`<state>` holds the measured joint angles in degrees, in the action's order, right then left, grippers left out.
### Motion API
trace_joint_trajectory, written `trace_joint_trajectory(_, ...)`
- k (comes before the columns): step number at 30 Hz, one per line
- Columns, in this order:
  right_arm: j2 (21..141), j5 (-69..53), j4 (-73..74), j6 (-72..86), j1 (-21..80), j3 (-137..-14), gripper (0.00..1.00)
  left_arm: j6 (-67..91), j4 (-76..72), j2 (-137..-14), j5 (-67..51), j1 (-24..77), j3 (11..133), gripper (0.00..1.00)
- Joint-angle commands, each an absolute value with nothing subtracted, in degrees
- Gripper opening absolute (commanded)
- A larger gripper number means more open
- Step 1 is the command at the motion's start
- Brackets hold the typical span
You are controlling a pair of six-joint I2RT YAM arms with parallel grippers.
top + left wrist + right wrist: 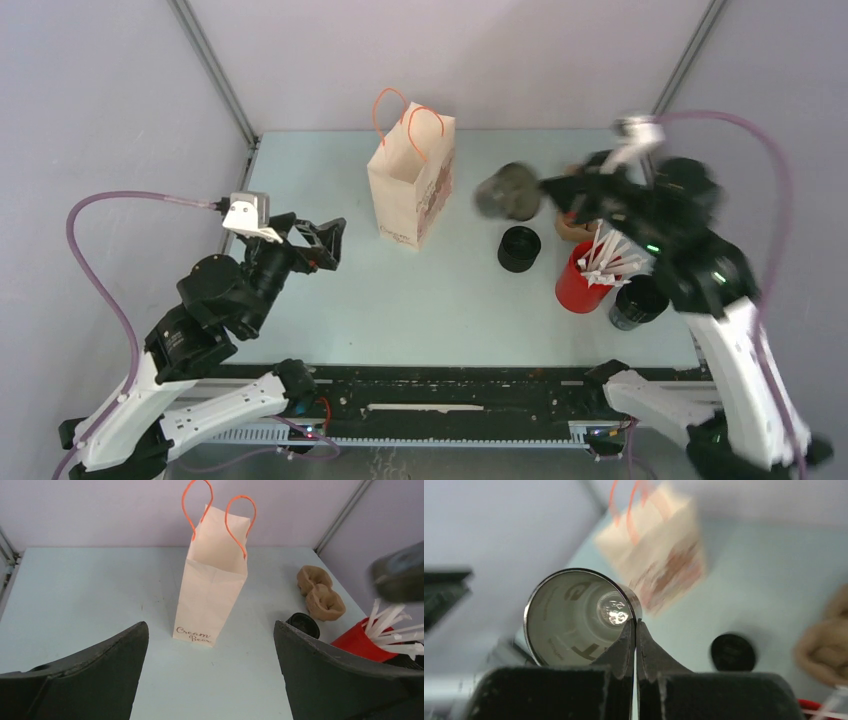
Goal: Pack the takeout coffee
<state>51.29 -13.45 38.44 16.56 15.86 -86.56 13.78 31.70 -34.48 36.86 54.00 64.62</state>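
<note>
A short all-black cup stands on the table between the paper bag and the red cup. It also shows as the black cup in the left wrist view and as a dark round cup in the right wrist view. My right gripper is in the air above and behind it, shut on the rim of the takeout coffee, a see-through grey cup with a pale inside and dark rim, tipped on its side. My left gripper hangs open and empty, left of the bag.
The white bag with orange handles stands upright and open at the back centre. A brown pulp carrier lies at the back right. A red cup of white sticks and another dark cup stand near the right arm.
</note>
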Motion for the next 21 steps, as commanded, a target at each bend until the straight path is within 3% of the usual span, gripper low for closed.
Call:
trace_joint_trajectory(1, 62.31, -1.39, 45.31, 11.55, 38.80, -84.51, 0.00, 8.30, 26.71, -34.73, 40.99, 54.14, 67.50, 1.00)
trace_joint_trajectory(8, 75.99, 1.62, 43.27, 15.41, 52.90, -76.08, 0.00, 2.84, 21.87, -33.04, 47.20, 54.14, 62.60, 1.00)
trace_joint_trajectory(14, 78.76, -3.21, 31.19, 17.95, 53.26, -65.03, 0.00, 2.73, 20.68, -31.50, 47.54, 54.14, 58.08, 1.00)
trace_joint_trajectory(21, 80.55, -0.23, 22.11, 19.22, 52.04, -59.21, 0.00, 3.47, 20.92, -32.77, 46.06, 54.15, 56.79, 1.00)
